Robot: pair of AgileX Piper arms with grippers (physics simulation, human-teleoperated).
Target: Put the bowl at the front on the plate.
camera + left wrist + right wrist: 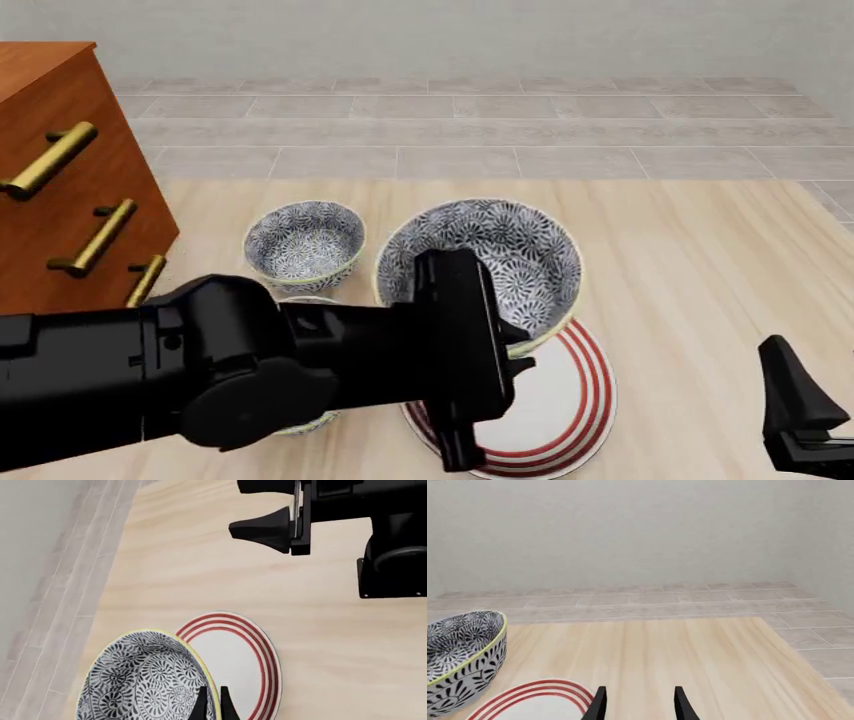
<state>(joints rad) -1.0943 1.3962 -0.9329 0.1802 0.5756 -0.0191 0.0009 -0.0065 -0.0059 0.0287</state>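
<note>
Blue-patterned bowl [501, 255] | gripped at rim by left gripper [212, 704], over plate [567, 400] | right gripper [638, 702] parted, holding nothing | no writing

Wooden table [694, 260], plate [581, 400], small bowl [304, 240]

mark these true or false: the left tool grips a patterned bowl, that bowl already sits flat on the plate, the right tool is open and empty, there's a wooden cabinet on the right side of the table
1. The left tool grips the blue-grey floral patterned bowl by its rim. True.
2. That bowl sits flat on the white round plate with red rings. False: it is tilted and held above the plate.
3. The right tool is open and empty. True.
4. A brown wooden cabinet with brass handles stands on the right. False: it is on the left in the front view.
</note>
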